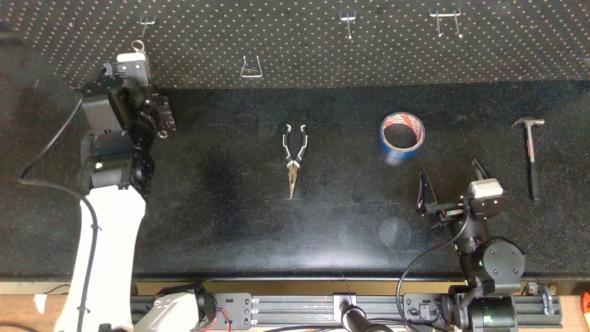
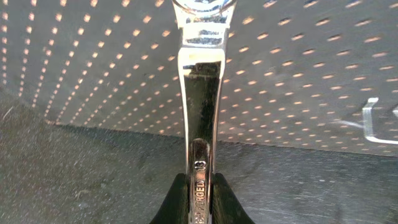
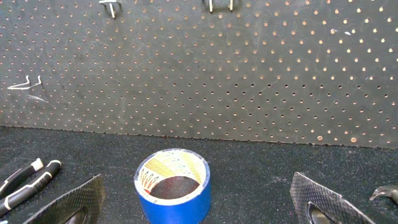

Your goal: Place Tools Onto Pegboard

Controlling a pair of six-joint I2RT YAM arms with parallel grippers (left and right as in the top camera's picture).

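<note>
Close to the pegboard (image 1: 277,37) at the far left, a wrench (image 2: 200,93) is clamped between the fingers of the left gripper (image 2: 200,190). The right gripper (image 1: 451,187) is held with fingers apart, near a roll of blue tape (image 3: 174,208). Pliers (image 1: 294,157) and a hammer (image 1: 530,157) are laid on the black mat (image 1: 212,184).

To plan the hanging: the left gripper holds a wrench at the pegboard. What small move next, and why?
Probably raise the wrench a little: the left gripper is shut on it, and its ring end sits just short of the hook.
</note>
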